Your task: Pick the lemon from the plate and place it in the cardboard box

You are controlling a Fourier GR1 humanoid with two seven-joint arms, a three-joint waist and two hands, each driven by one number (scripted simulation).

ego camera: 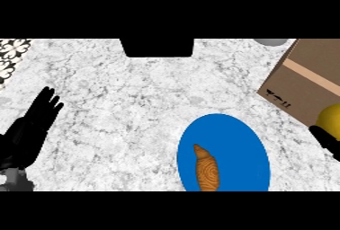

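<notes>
Head view looks steeply down on a marbled bench (133, 103). At the right edge of the frame, about mid-height, the lemon (331, 116) shows as a yellow lump, cut off by the frame. The right hand (327, 140) sits right beneath it, only a dark part of it in view. It appears to be carrying the lemon, but I cannot tell how its fingers lie around the fruit.

The lemon is already off the blue plate (229, 134), which lies at lower centre right. Only a brown croissant (206, 170) lies on the plate, near its lower left part. The fruit hangs at the lower edge of the cardboard box (309, 74), which fills the upper right corner with its taped top showing. So the lift seems done and the carry to the box is in hand. What remains, as I judge it, is bringing the lemon over the box and letting go.

At the left of the frame the left hand (30, 130) rests open, fingers straight and pointing up, well apart from the plate. It keeps clear because the job needs only one arm.
</notes>
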